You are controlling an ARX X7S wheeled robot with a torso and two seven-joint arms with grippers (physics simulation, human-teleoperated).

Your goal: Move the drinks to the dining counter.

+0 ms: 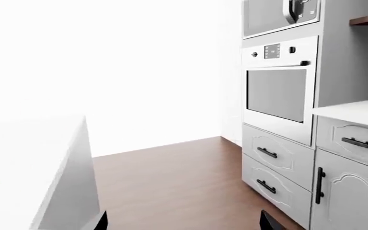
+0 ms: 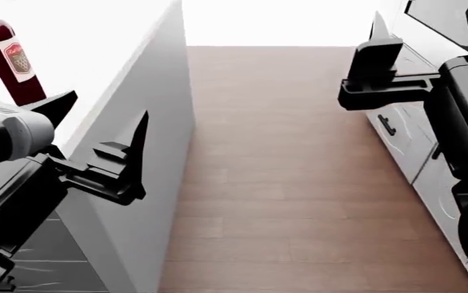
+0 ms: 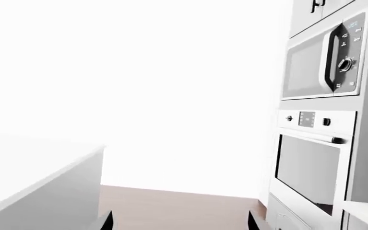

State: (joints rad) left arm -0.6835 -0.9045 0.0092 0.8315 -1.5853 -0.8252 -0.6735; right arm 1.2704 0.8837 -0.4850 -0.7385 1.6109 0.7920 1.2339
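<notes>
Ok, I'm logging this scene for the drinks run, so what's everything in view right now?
wine bottle: one, dark red with white label, upright on the white counter at head view's left
white counter: one, beside the aisle
wood floor: brown, between counter and cabinets
oven: one, white, built in
microwave: one, above the oven
light-grey cabinets: black handles
left end effector: black, open, empty
right end effector: black, empty

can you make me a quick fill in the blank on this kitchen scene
1. The wine bottle stands on the white ____.
2. Both the left gripper and the right gripper are ____ and hold nothing.
3. The microwave sits directly ____ the oven.
4. The floor between the counter and the cabinets looks like ____.

Missing words: counter; open; above; wood
</notes>
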